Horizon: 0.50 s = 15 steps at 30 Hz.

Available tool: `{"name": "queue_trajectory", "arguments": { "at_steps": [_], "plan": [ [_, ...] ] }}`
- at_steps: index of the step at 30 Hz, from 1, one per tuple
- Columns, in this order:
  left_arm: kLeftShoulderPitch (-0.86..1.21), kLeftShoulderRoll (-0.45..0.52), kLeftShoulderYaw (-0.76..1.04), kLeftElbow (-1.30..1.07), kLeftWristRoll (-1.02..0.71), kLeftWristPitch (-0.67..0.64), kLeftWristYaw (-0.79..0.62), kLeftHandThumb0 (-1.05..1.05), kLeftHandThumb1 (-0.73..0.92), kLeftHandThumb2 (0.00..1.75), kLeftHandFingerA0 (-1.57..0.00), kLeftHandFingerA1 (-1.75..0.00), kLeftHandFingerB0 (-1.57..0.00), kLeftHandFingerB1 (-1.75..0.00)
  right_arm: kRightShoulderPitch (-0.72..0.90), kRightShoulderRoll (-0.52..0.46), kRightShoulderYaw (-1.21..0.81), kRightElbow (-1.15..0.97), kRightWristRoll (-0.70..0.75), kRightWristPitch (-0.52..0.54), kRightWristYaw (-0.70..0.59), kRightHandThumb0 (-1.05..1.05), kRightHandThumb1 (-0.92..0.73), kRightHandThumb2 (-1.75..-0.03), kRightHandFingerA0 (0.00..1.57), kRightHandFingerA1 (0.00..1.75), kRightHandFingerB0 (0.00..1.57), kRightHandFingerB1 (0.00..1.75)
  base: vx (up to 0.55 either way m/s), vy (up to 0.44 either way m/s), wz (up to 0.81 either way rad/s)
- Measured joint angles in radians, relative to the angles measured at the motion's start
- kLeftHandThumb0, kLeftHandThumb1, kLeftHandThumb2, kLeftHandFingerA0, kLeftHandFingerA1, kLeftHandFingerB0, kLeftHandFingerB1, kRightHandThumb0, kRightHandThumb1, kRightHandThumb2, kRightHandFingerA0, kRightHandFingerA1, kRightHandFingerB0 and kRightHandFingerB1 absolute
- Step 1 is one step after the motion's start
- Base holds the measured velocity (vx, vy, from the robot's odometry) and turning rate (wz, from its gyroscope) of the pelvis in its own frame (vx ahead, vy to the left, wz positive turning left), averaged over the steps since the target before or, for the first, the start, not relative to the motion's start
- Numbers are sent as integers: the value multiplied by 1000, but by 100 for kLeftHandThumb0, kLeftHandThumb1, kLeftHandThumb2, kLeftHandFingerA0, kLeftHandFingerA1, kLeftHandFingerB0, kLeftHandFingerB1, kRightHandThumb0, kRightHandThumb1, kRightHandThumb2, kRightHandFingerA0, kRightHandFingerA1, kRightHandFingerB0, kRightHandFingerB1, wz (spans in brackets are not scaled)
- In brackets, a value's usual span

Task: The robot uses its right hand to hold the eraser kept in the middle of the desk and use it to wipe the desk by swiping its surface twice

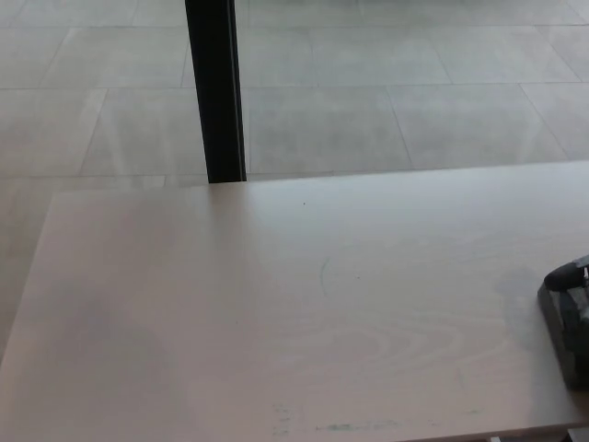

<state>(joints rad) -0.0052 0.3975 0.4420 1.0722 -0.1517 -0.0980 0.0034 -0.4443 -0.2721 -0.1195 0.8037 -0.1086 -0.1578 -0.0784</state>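
Note:
At the far right edge of the head view, my right hand shows only as a black fingertip, with the rest cut off by the picture's border. Under it lies the dark block of the eraser, pressed flat on the pale wooden desk. The hand stays shut on the eraser. A faint wiped smear marks the desk just left of the eraser. My left hand does not show.
A black post stands behind the desk's far edge, on a grey tiled floor. A faint curved pen mark sits mid-desk, and small greenish marks lie near the front edge.

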Motion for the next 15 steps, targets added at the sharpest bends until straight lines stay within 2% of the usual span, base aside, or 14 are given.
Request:
{"name": "queue_trajectory", "arguments": {
  "at_steps": [4,5,8,9,10,11,12,13,14,15],
  "plan": [
    [4,0,0,-3,-2,0,-1,-46,40,83,-80,-81,-68,-72,1,0,-1,-10,4,0,1,-35,-64,-97,98,175,78,145,0,0,0],
    [6,0,0,-7,-3,0,-1,-39,55,56,-77,-74,-71,-64,3,1,-1,-16,7,1,3,-31,-66,-98,97,175,77,149,0,0,0],
    [10,0,1,-14,-7,0,-2,-42,55,56,-78,-73,-72,-63,5,2,3,-45,18,21,26,-31,-67,-91,99,175,79,148,0,0,0],
    [10,0,1,-14,-7,0,-2,-44,40,84,-79,-81,-66,-71,5,2,6,-59,20,31,35,-34,-72,-82,98,175,78,139,0,0,0],
    [10,0,0,-13,-7,0,-3,-44,40,84,-79,-81,-66,-71,5,2,9,-69,23,38,44,-34,-72,-82,98,175,78,139,0,0,0],
    [9,0,0,-11,-8,0,-4,-44,40,83,-79,-82,-66,-71,5,2,12,-78,26,48,54,-40,-78,-69,97,175,78,109,0,0,0],
    [9,0,2,-8,-9,0,-5,-43,41,83,-79,-82,-67,-72,5,2,14,-91,31,59,66,-44,-83,-64,96,175,77,87,0,0,0],
    [9,0,3,-6,-10,0,-6,-43,41,82,-80,-82,-69,-72,5,2,17,-108,37,73,83,-47,-81,-70,86,170,73,61,0,0,0],
    [8,0,3,-5,-11,0,-7,-43,41,83,-79,-82,-67,-72,4,2,18,-117,40,81,93,-46,-78,-69,85,161,67,53,0,0,0],
    [8,0,3,-4,-11,0,-7,-44,41,83,-79,-82,-68,-72,4,1,19,-137,45,96,110,-51,-77,-66,83,144,61,47,0,0,0]
  ]
}}
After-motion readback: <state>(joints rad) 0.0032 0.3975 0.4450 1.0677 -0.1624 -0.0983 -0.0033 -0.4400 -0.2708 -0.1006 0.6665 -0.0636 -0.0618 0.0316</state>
